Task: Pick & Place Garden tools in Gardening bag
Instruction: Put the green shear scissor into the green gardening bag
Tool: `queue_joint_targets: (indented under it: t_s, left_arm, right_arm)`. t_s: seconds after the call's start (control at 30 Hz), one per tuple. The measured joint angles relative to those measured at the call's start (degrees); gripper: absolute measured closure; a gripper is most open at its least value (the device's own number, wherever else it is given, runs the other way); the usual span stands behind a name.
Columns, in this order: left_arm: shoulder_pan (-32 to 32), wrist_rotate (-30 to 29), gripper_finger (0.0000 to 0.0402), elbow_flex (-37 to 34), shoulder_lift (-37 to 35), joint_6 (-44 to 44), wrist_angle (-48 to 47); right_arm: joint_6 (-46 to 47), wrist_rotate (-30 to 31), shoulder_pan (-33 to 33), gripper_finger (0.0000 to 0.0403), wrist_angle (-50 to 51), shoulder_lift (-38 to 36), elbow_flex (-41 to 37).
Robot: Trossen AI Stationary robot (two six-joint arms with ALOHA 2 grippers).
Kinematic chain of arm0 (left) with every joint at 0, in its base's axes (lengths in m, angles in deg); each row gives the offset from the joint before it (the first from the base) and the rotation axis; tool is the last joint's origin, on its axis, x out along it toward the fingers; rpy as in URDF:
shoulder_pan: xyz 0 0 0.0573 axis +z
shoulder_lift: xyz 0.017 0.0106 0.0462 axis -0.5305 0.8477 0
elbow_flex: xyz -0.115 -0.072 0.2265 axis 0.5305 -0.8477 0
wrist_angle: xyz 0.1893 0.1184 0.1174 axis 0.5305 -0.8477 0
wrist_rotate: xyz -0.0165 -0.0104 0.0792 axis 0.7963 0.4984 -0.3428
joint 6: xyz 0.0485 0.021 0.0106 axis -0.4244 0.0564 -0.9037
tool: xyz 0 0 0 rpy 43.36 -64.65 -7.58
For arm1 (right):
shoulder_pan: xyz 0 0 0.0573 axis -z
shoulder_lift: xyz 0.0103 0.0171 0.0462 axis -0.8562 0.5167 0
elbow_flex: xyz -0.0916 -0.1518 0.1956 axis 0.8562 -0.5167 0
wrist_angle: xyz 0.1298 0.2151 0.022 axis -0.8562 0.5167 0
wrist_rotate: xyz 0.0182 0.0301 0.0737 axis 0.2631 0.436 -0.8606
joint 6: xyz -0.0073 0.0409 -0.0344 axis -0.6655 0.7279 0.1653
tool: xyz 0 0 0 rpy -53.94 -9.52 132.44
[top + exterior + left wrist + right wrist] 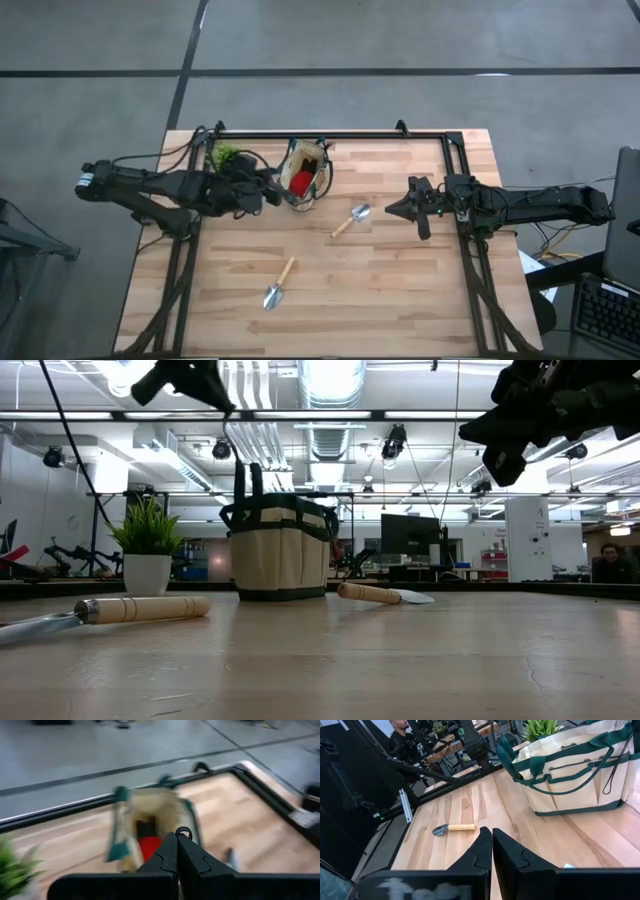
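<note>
The beige gardening bag [305,175] with dark green trim stands upright at the table's far side, also in the low view [280,550]. A red item [300,183] lies inside it. One wooden-handled trowel [351,219] lies flat right of the bag. A second trowel [279,284] lies nearer the front edge. My left gripper [272,193] is shut, raised just left of the bag; in its wrist view [177,847] it looks down into the bag's mouth [150,820]. My right gripper [392,210] is shut and empty, raised right of the first trowel. The shears are not visible. My left gripper shows a small dark loop [183,831] at its fingertips above the bag's mouth. I cannot tell whether it touches it or what it belongs to. My right gripper touches nothing.
A small green potted plant [225,157] stands left of the bag, close to my left arm. A dark frame rail [330,134] runs along the far edge. Bare wood [400,290] lies at the front right. A person [400,730] shows in the room beyond.
</note>
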Motion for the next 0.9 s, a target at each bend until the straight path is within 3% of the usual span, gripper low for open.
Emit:
queue_joint_targets:
  t_s: [0.1, 0.23, 0.4, 0.67, 0.9]
  left_arm:
    - [0.1, -1.3, 0.0401, 0.0, -1.0, 2.1, -1.4]
    - [0.2, -1.2, 0.0401, 0.0, -1.1, 0.1, 3.3]
    - [1.5, 2.8, 0.0398, 0.0, 0.1, -5.3, 8.2]
    - [5.2, 7.8, 0.0392, 0.0, 0.2, -5.4, 8.2]
    - [6.9, 8.3, 0.0351, 0.0, 0.0, -5.4, 7.4]
  right_arm:
    - [0.7, 0.0, 0.0, 0.0394, 0.0, 0.0, 0.0]
    - [0.7, 0.0, 0.0, 0.0394, 0.0, 0.0, 0.0]
    - [0.1, 0.0, 0.0, 0.0394, 0.0, 0.0, 0.0]
    - [0.6, 0.0, 0.0, 0.0394, 0.0, 0.0, 0.0]
    - [1.5, 0.0, 0.0, 0.0394, -0.4, 0.0, 0.0]
